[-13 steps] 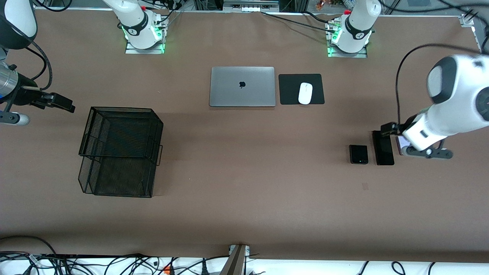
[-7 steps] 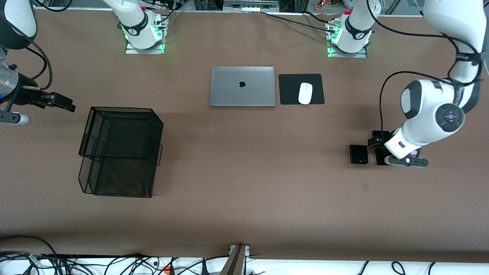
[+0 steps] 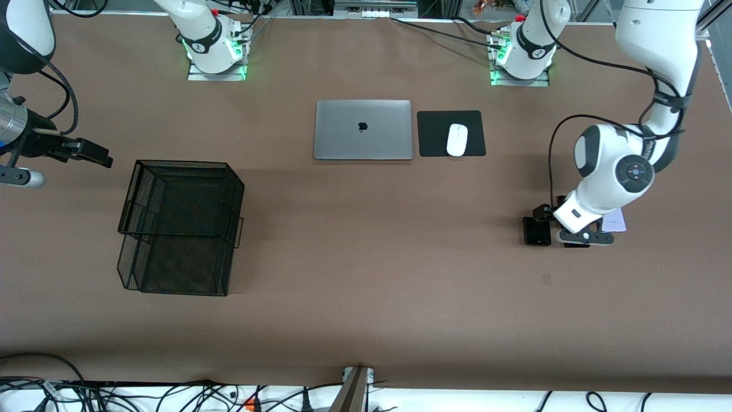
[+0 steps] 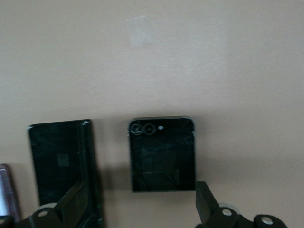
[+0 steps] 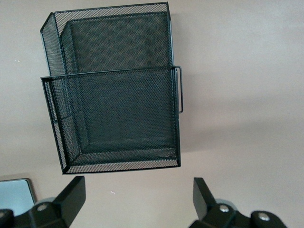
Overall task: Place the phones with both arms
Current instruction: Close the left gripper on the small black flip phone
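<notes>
Your left gripper [image 4: 137, 209], fingers apart, hovers over the small black phone [image 3: 537, 232], hiding most of the long black phone [image 4: 61, 164]; pink-white phone [image 3: 615, 220] peeks out at its 3 o'clock. Right gripper [image 5: 137, 199] waits, spread wide, above the wire basket [image 3: 177, 226] with nothing in it.

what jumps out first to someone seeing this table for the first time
The white left arm's black two-finger gripper hangs open over the small squarish black phone, which lies beside the long slim black phone at that arm's end of the brown table. A black wire-mesh two-tier basket stands toward the right arm's end, where the right gripper waits open.
</notes>
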Controlling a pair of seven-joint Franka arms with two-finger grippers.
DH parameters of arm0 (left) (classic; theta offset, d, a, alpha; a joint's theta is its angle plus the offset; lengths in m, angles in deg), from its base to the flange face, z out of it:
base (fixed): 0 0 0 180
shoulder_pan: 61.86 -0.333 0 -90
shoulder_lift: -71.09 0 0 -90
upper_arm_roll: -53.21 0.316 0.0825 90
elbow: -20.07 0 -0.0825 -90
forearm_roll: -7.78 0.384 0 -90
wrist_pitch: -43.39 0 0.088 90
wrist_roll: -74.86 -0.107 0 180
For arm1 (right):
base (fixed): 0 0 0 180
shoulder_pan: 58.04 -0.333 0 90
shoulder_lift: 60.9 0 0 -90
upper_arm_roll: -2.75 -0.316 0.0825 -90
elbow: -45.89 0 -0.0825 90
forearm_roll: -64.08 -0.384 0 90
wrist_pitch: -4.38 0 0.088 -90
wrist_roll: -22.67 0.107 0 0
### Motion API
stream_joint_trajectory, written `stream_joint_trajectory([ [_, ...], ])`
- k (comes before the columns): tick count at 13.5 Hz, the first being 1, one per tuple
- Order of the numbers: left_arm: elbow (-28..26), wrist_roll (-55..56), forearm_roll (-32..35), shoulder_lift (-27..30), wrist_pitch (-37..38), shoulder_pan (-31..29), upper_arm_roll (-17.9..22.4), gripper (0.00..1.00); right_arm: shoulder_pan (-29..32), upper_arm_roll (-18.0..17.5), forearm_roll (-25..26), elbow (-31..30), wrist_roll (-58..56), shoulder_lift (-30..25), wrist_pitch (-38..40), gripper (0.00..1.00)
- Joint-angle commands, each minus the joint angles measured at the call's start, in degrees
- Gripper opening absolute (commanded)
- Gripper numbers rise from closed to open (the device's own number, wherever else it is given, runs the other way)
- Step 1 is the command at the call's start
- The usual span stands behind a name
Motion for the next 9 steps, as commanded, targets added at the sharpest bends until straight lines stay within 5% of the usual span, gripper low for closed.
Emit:
stream_joint_trajectory([
  [1, -2.6, 2.4, -0.8, -0.9, -5.1, 0.6, -1.1, 1.0, 0.5, -0.3, 0.2, 1.2, 0.3, 0.3, 1.2, 1.0],
  [9, -1.6, 2.4, -0.7, -5.3, -9.8, 0.6, -1.3, 1.0, 0.6, -0.1, 0.2, 1.2, 0.3, 0.3, 1.3, 1.0],
])
